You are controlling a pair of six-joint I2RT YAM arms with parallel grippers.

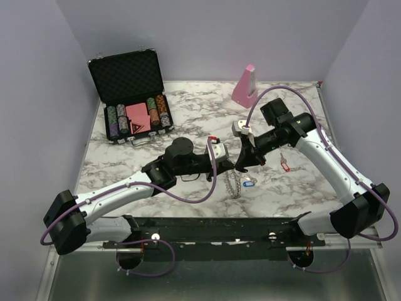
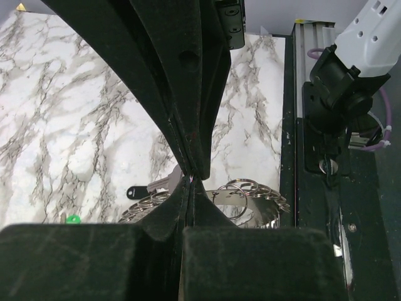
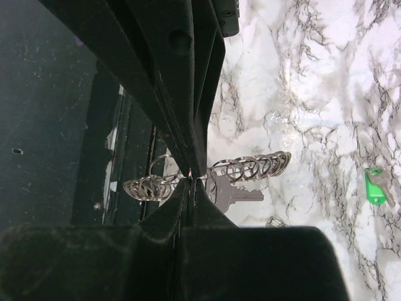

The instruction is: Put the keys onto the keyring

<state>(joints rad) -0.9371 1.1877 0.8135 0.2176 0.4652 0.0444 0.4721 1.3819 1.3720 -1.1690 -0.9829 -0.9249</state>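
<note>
Marble tabletop, roomy L side; R gripper clamped on keyring, L gripper clenched beside.

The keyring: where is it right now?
The keyring is mid-table in the top view, beside a blue-tagged key; the right tool pinches it, edge-on in the right wrist view.

The table is white marble veined grey; far-left case black; far wedge block pink; keyring silver; a green-tagged key, a blue-tagged key, a red-tagged key.
</note>
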